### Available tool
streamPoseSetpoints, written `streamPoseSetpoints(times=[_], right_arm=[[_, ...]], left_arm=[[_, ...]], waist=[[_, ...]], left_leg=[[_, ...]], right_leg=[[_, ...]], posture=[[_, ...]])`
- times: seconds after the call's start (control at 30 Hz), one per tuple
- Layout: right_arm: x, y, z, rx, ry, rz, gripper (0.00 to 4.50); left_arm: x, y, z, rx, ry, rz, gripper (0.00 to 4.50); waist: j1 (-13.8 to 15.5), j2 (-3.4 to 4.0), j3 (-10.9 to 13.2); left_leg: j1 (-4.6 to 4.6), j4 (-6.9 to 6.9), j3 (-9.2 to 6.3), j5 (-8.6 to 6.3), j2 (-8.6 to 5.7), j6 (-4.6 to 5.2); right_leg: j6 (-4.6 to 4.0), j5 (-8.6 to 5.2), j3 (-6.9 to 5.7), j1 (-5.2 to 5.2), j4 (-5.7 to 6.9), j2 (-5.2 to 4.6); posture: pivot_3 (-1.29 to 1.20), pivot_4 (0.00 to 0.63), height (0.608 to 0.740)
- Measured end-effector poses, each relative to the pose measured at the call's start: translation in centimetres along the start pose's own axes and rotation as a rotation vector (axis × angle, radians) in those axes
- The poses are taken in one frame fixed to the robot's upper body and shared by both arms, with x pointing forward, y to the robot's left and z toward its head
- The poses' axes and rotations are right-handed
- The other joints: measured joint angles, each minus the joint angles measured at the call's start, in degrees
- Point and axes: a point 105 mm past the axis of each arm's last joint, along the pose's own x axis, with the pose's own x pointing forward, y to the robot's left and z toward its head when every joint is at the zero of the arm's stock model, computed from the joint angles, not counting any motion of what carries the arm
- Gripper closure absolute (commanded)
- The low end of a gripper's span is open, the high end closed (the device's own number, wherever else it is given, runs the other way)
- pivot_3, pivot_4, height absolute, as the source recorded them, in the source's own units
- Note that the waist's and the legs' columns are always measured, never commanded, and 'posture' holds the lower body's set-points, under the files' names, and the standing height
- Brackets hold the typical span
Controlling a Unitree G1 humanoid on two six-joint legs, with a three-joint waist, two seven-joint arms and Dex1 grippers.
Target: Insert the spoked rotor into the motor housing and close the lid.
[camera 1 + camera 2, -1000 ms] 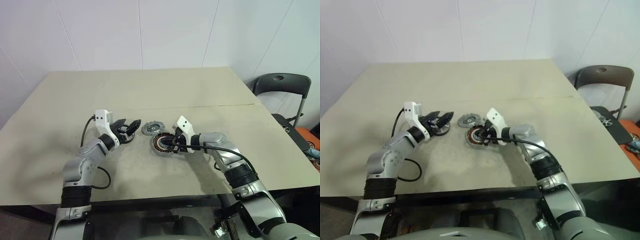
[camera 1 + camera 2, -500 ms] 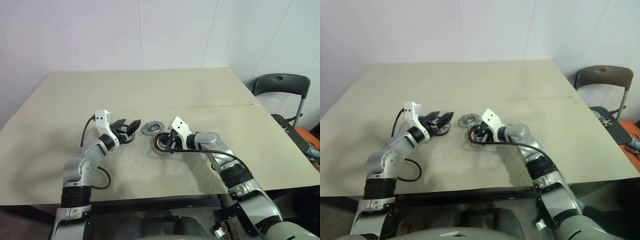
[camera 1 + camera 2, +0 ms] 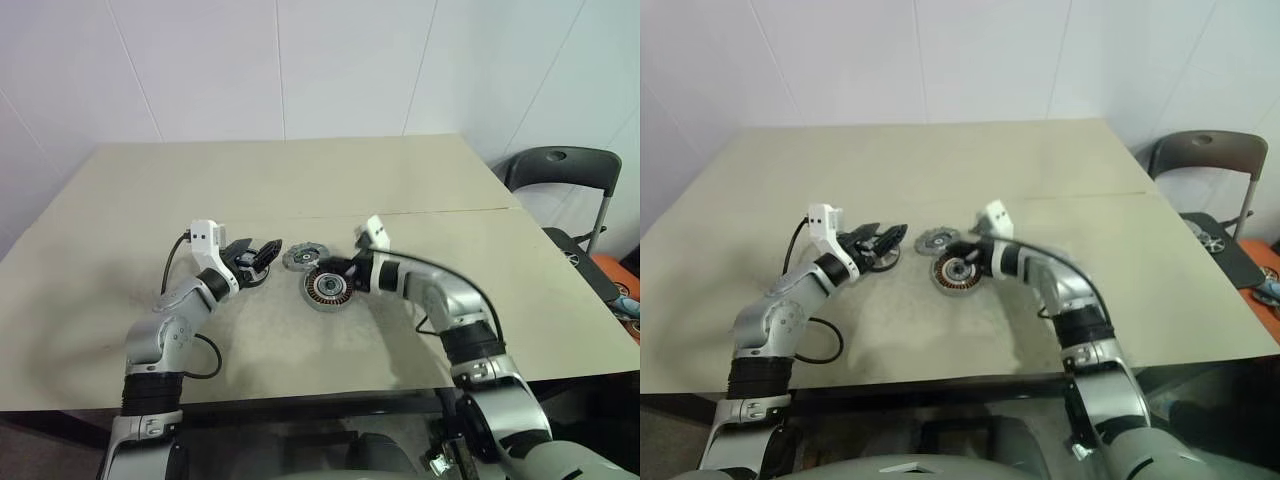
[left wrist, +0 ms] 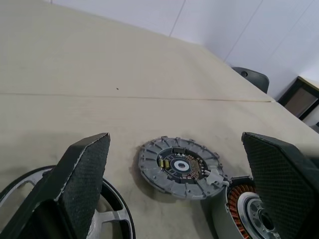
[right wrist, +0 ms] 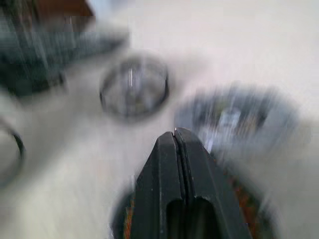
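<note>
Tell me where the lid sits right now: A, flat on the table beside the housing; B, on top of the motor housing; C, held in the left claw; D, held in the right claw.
A: the lid lies flat on the table next to the motor housing, untouched by either claw.

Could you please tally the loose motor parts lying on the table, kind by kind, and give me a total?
Spoked rotor: 1
Motor housing: 1
Lid: 1
Total: 3
</note>
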Motion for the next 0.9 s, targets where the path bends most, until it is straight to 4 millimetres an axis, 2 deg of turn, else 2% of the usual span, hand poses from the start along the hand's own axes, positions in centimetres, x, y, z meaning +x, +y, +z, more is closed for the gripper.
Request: streamPoseSetpoints(times=[0.1, 0.33, 0.5, 0.63, 0.9], right_arm=[[-0.1, -0.1, 0.3, 0.022, -0.015, -0.013, 4.48], [-0.1, 0.2, -2.1, 0.018, 0.051, -0.012, 4.48], [-0.2, 0.2, -2.6, -0.016, 0.090, -0.017, 4.48], [-0.4, -0.3, -5.1, -0.045, 0.202, -0.037, 4.48], [-0.4, -0.5, -5.4, -0.098, 0.210, -0.040, 4.48]], left_arm=[[0.0, 0.0, 0.1, 0.004, -0.002, -0.004, 0.00], [0.0, -0.1, 0.2, 0.007, -0.002, -0.009, 0.00], [0.0, -0.1, 0.2, 0.007, -0.002, -0.010, 0.00], [0.0, 0.0, 0.2, 0.010, 0.000, -0.007, 0.00], [0.0, 0.0, 0.2, 0.012, 0.001, -0.004, 0.00]], waist=[[0.02, 0.00, 0.00], [-0.05, 0.02, 0.01], [-0.08, 0.02, 0.01], [-0.03, 0.01, 0.01], [-0.07, -0.01, -0.01]], left_leg=[[-0.03, -0.03, 0.01, 0.00, 0.00, 0.00], [-0.04, -0.04, 0.02, 0.00, 0.00, 0.00], [-0.04, -0.02, 0.03, 0.00, 0.00, 0.00], [-0.04, -0.02, 0.03, 0.00, 0.00, 0.00], [0.03, 0.00, 0.02, 0.00, 0.00, 0.00]], right_leg=[[0.00, 0.00, 0.00, -0.02, -0.04, 0.00], [-0.01, 0.00, 0.00, -0.03, -0.05, -0.01], [0.00, 0.00, 0.00, -0.03, -0.04, -0.01], [-0.01, -0.01, 0.00, -0.02, -0.06, -0.01], [-0.01, 0.00, 0.00, 0.05, -0.03, -0.01]], posture=[[0.00, 0.000, 0.740], [0.00, 0.000, 0.740], [0.00, 0.000, 0.740], [0.00, 0.000, 0.740], [0.00, 0.000, 0.740]])
